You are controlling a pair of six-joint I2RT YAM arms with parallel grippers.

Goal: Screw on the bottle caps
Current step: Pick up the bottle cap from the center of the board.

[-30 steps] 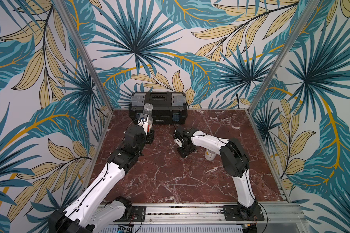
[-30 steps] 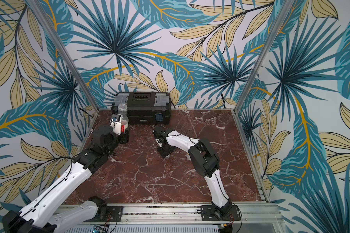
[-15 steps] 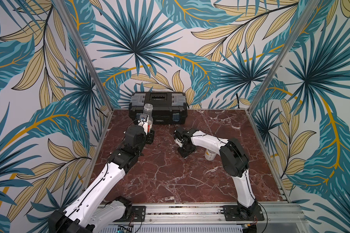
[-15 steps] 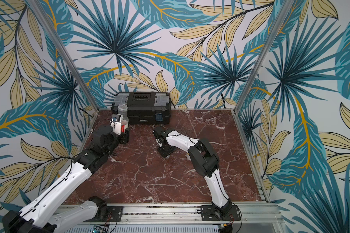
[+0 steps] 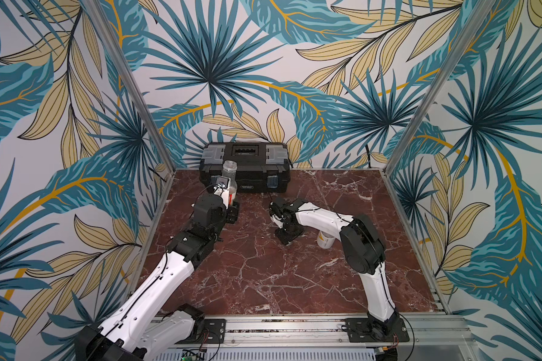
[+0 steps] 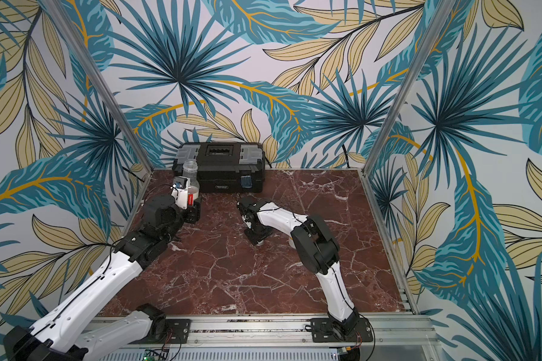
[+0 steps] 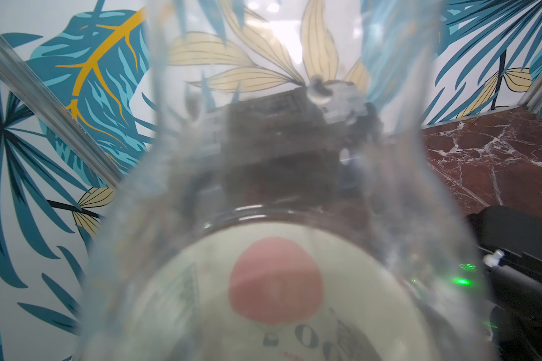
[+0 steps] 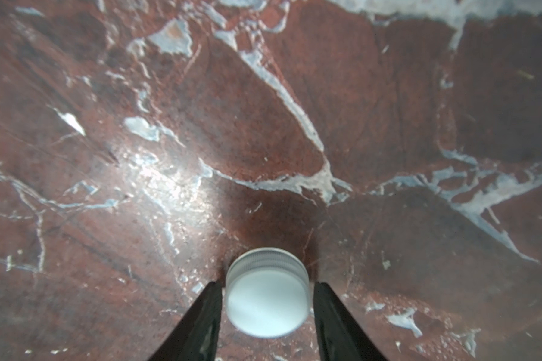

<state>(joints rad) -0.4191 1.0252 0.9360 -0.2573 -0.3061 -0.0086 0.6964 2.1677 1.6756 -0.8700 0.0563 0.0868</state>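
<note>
White ribbed plastic cap (image 8: pixel 268 301) flat on marble table (image 8: pixel 388 93), between right gripper (image 8: pixel 268 285) jaws, tips flanking rim; clamped or not, cannot tell | likely light, stiff, slick: pinch ribbed rim | beyond: left gripper (image 5: pixel 232 203) jaws closed round clear bottle (image 5: pixel 229 175), upright, uncapped.

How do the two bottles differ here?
The red-marked bottle is gripped upright in the left gripper, near the toolbox; the yellow-labelled bottle sits ungripped on the table. The red-marked bottle shows neck to label; the yellow-labelled bottle is mostly hidden behind the right arm. Both carry pale labels.
</note>
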